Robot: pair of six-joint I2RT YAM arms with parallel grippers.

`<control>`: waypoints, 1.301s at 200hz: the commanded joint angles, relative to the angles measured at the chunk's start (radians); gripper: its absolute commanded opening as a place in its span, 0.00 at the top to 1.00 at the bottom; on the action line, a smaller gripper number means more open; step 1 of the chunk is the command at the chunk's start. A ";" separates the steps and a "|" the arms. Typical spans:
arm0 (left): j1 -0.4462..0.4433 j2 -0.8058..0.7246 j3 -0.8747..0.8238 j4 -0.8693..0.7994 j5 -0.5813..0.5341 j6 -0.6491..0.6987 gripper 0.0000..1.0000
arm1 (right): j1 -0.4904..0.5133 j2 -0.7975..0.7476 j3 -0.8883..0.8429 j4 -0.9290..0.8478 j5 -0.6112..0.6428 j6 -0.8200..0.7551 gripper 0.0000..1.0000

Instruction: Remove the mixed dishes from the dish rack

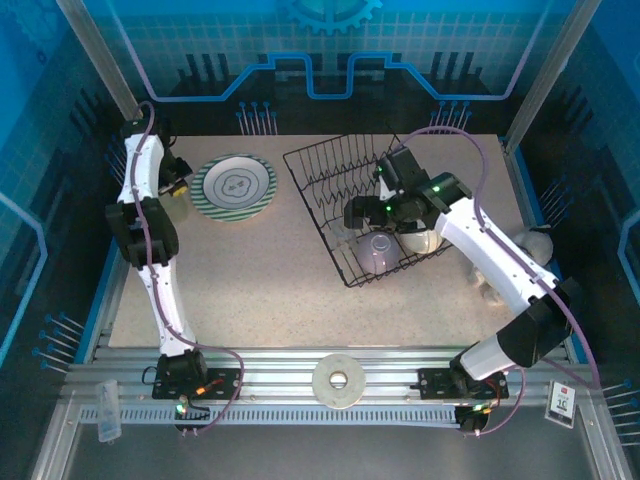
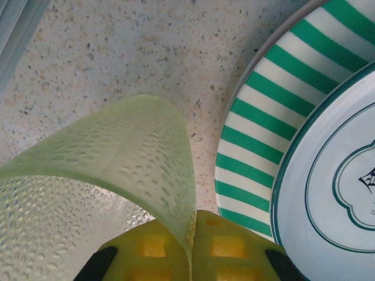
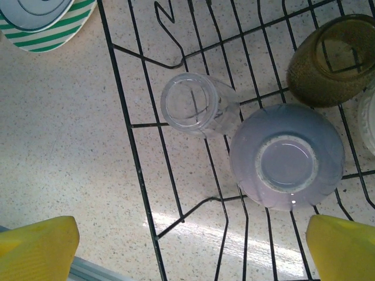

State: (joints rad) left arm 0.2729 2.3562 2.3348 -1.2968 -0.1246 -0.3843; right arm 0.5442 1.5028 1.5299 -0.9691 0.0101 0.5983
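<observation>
My left gripper [image 2: 192, 246] is shut on the wall of a pale green dimpled tumbler [image 2: 117, 158], pinching its rim between the yellow fingers [image 2: 234, 252]. It is low over the table, just left of the green-and-white striped plate [image 2: 275, 111], which lies flat [image 1: 235, 187]. The black wire dish rack [image 1: 330, 185] stands at the centre right. My right gripper [image 3: 190, 252] hangs open above its near end. Under it lie a clear glass [image 3: 196, 105] standing upside down, an upside-down lavender cup [image 3: 287, 155] and a brown cup [image 3: 334, 58].
A white ring-shaped disc [image 1: 338, 380] lies on the front rail between the arm bases. A soft white cloth lump [image 1: 535, 245] sits at the table's right edge behind my right arm. Bare speckled tabletop [image 1: 260, 280] stretches in front of the plate and rack.
</observation>
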 commanded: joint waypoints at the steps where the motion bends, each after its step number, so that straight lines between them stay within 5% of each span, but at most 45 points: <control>1: 0.010 0.002 -0.003 0.010 -0.007 0.015 0.86 | 0.016 0.017 0.042 -0.031 -0.021 0.000 0.00; 97: 0.010 -0.100 -0.114 0.052 0.026 0.006 0.28 | 0.005 0.031 0.067 -0.028 -0.037 -0.029 0.00; 118: 0.010 -0.139 -0.144 0.059 0.023 0.008 0.01 | 0.006 0.030 0.068 -0.023 -0.042 -0.035 0.00; 260: 0.010 -0.309 -0.237 0.069 0.058 0.010 0.01 | -0.006 -0.059 -0.018 0.021 -0.059 -0.049 0.00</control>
State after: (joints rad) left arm 0.2733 2.1132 2.1090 -1.2213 -0.0917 -0.3828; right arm 0.5426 1.4738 1.5299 -0.9550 -0.0376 0.5636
